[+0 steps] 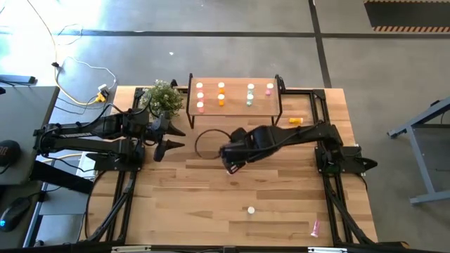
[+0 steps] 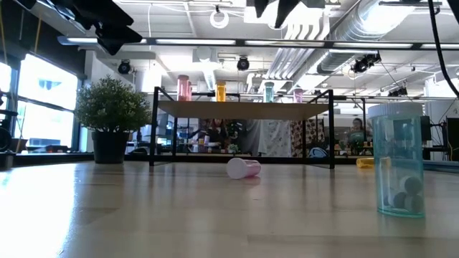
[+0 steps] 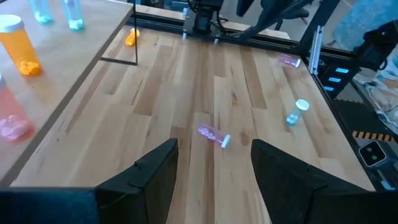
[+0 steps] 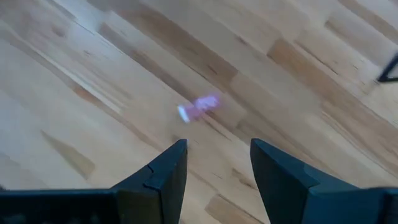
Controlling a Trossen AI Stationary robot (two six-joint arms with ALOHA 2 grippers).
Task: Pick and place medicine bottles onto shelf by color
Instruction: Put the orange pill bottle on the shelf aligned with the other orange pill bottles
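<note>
The light-wood shelf [image 1: 234, 107] stands at the table's far side with pink, orange and pale green bottles upright on it [image 1: 221, 93]. A pink bottle [image 4: 199, 107] lies on its side on the table, below and just ahead of my right gripper [image 1: 233, 166], which is open and empty above it. The bottle also shows in the left wrist view [image 3: 213, 135] and the low view [image 2: 244, 168]. My left gripper [image 1: 174, 138] is open and empty, held above the table at the left, near the plant.
A pale green bottle [image 1: 251, 209] stands upright near the table's front. A pink bottle [image 1: 315, 226] lies at the front right. An orange bottle [image 1: 295, 121] lies right of the shelf. A potted plant [image 1: 163, 98] stands left of the shelf. A black cable loop [image 1: 209, 144] is part of my right arm.
</note>
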